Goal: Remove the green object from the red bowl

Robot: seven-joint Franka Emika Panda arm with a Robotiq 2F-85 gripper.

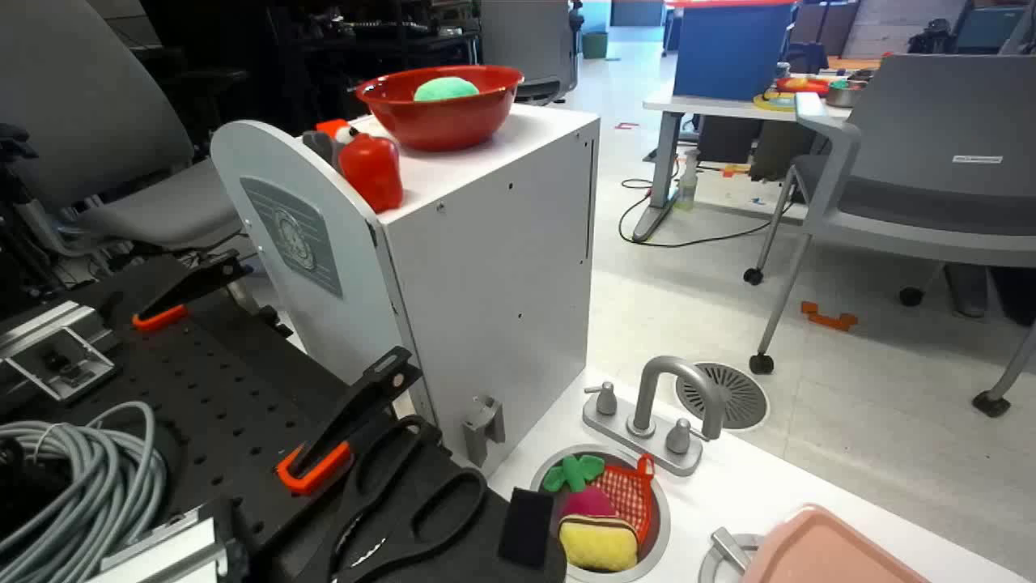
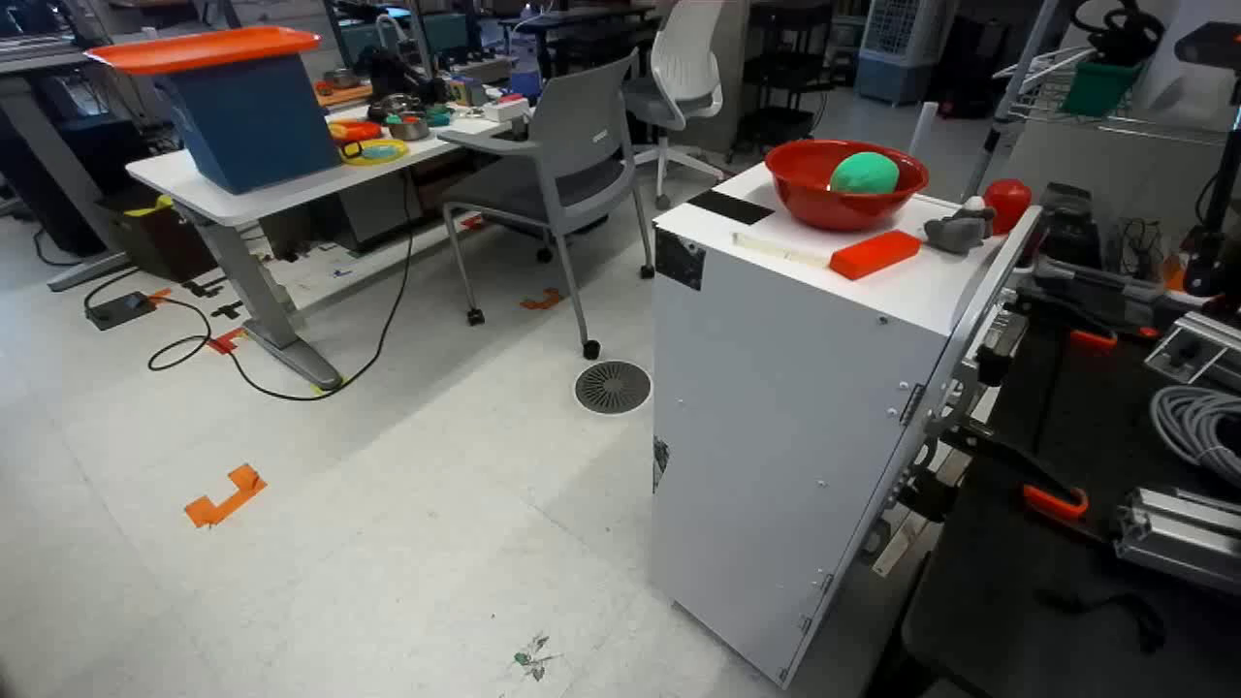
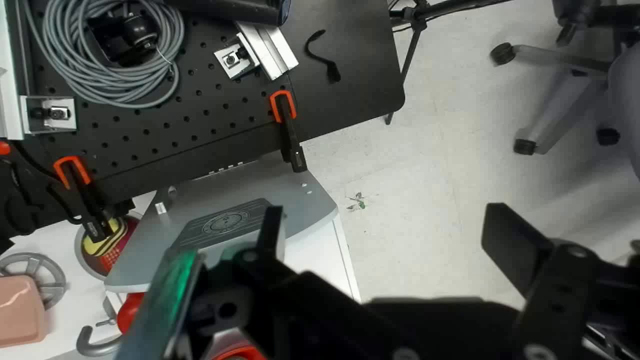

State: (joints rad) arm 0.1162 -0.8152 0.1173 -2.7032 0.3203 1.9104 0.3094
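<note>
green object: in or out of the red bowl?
In. Both exterior views show the green object within the rim of the red bowl, whose near side hides its lower part.

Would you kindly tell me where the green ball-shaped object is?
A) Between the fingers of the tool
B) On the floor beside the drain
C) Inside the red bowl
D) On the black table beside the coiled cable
C: both exterior views show the green ball-shaped object inside the red bowl on top of the white cabinet, while the wrist view shows the tool open, holding nothing.
</note>
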